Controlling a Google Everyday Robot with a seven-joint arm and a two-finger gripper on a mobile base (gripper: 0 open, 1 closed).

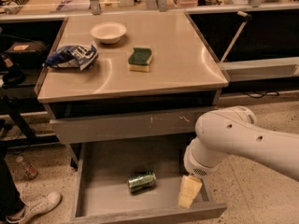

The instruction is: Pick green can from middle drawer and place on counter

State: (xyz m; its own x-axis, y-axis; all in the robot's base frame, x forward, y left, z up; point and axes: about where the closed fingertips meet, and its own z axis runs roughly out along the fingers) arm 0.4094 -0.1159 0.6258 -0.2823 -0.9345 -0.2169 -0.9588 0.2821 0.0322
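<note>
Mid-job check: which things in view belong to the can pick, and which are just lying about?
Job:
small green metallic can, lying on its side in the drawer
wide grey metal middle drawer, pulled open
glossy beige counter
gripper, at the drawer's right side, apart from the can

Lying about, all on the counter:
white bowl
green-and-yellow sponge
crumpled blue-and-white bag
</note>
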